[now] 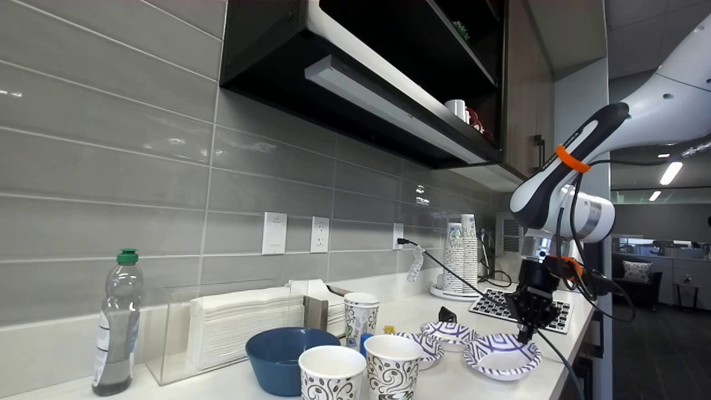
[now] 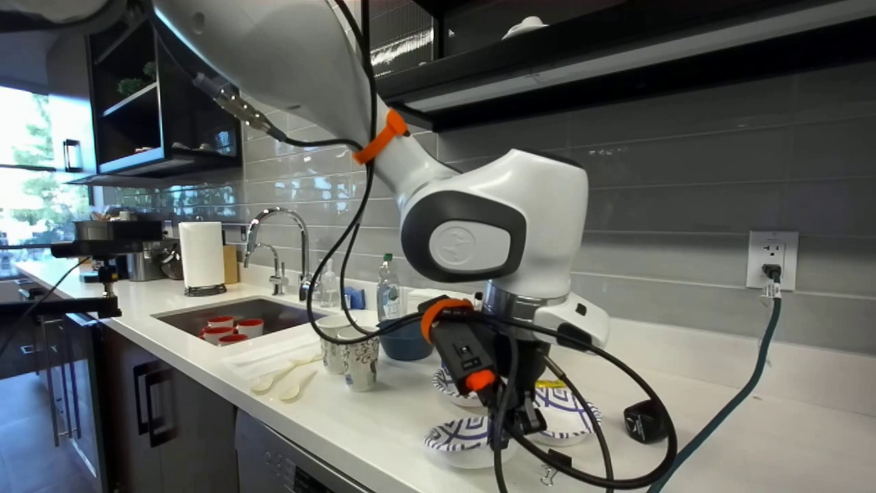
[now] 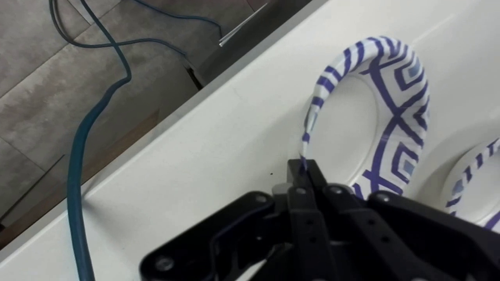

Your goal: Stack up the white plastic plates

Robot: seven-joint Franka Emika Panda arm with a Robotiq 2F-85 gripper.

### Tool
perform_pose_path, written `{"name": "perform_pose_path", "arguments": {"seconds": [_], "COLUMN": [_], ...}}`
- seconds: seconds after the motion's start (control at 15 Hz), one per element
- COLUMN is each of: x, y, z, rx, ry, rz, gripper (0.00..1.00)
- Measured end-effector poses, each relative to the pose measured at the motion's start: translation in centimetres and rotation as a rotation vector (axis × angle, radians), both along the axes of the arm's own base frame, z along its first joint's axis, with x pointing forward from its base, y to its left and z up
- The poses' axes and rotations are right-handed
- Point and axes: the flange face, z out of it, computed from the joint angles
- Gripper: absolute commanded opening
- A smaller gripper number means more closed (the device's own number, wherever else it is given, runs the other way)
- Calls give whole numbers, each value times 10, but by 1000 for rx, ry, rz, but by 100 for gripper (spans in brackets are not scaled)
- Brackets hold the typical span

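Note:
The white plates are shallow round dishes with dark blue patterns, and three show in both exterior views. My gripper point(image 3: 304, 169) is shut on the rim of the plate nearest the counter's front edge point(image 3: 394, 113). The rim is pinched and bent between the fingertips. That plate also shows in both exterior views point(image 1: 501, 364) point(image 2: 458, 438); I cannot tell whether it is off the counter. A second plate point(image 1: 449, 333) point(image 2: 564, 411) stands beside it. A third plate point(image 1: 427, 347) point(image 2: 452, 387) is nearer the cups. In the wrist view one neighbouring plate point(image 3: 476, 187) is cut off at the right edge.
Patterned cups point(image 1: 331, 378) and a blue bowl point(image 1: 272, 361) stand near the plates. A keyboard point(image 1: 491, 305), a black object point(image 2: 645, 421) and a binder clip point(image 2: 558, 459) lie close by. A cable point(image 3: 80, 171) crosses the counter's front edge point(image 3: 195, 103).

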Motion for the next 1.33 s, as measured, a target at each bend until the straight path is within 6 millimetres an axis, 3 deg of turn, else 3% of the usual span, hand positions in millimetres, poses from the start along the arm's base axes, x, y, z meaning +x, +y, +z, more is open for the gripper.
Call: {"name": "perform_pose_path", "arguments": {"seconds": [0.53,0.87,1.07,1.33], "x": [-9,6,19,36], "y": [5,0,-9,-32], "z": [54,77,78,60], "rx": [87,160,199,243], "ry": [-105,-218,-255,-269], "rz": [71,8,-50,-139], "gripper": [1,1,1,1]}}
